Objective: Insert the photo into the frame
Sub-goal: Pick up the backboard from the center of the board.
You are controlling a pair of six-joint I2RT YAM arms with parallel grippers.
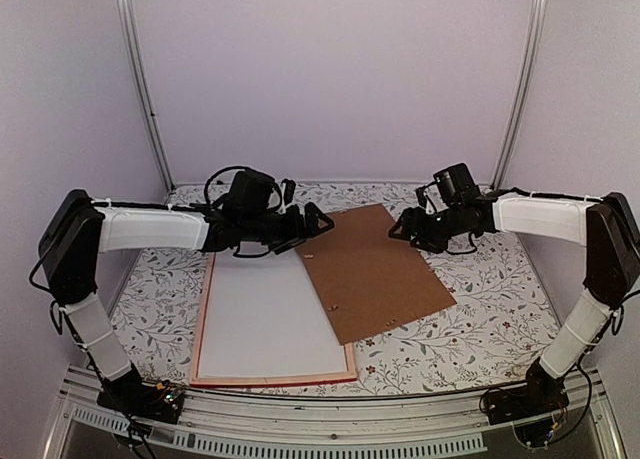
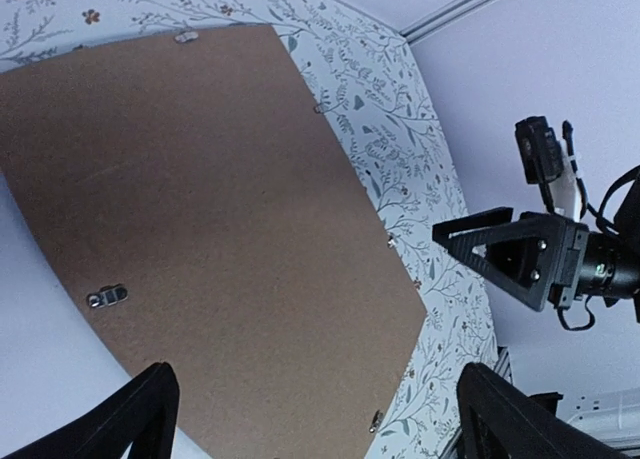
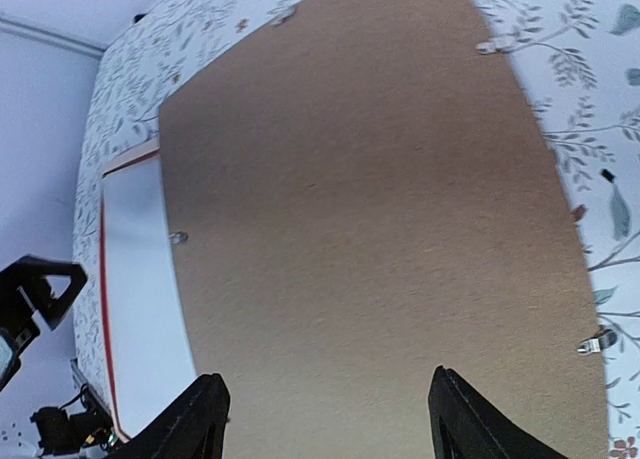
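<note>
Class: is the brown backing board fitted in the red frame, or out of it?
Out. The backing board lies askew beside the frame, overlapping only its right edge; a white sheet fills the frame.

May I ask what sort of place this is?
Probably a robotics lab booth: plain lilac walls with aluminium posts, a floral-covered table, and two robot arms bolted at its near edge.

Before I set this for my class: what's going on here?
Two robot arms are framing a picture. The red frame lies flat with a white sheet inside, likely the photo's back. The brown backing board lies beside it, overlapping its edge. The left gripper and right gripper hover open above the board, empty.
</note>
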